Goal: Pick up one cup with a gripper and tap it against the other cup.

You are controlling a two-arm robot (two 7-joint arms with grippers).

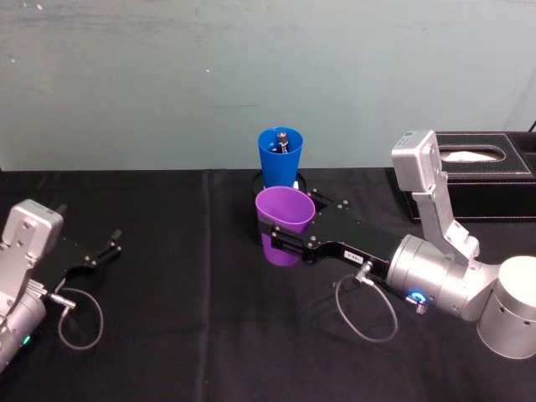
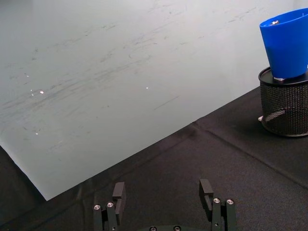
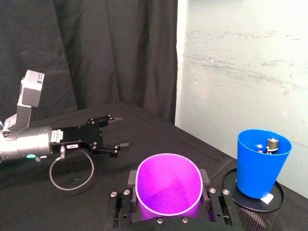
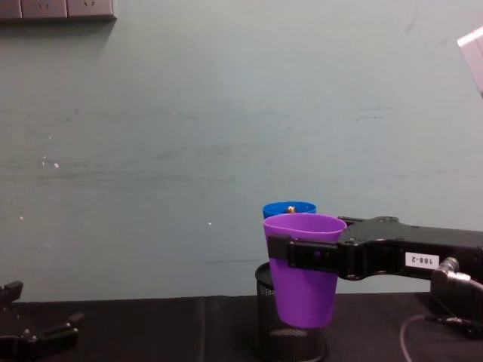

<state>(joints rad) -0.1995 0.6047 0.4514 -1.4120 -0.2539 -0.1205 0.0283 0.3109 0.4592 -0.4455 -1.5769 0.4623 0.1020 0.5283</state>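
Two hazards apply at this stage.

1. Toppling. The blue cup (image 1: 279, 159) does not stand on the table. It is seated in the top of a black wire-mesh pen holder (image 3: 250, 216), so it sits high on a narrow support. A hard or off-centre tap could tip it out or shift the holder. A small cylindrical item (image 3: 272, 144) rests inside the blue cup and would probably spill with it.
2. Slipping. The purple cup (image 1: 285, 219) is smooth and tapered. In the right wrist view its rim looks pressed into an oval by the grip. A jolt on contact could make it slide or rotate between the fingers. A low approach would bring the black fingers against the mesh holder instead of cup against cup.

Gripper state: the right gripper (image 1: 283, 240) is pinching the purple cup, one finger pressed on each side of its wall below the rim. The cup is upright, mouth up, and carried clear of the table.

Relative position: the purple cup is on the near side of the blue cup, just beside it. The right wrist view shows a gap between the two, so they are apart.

The left gripper (image 1: 105, 249) is idle at the near left, fingers spread and holding nothing.
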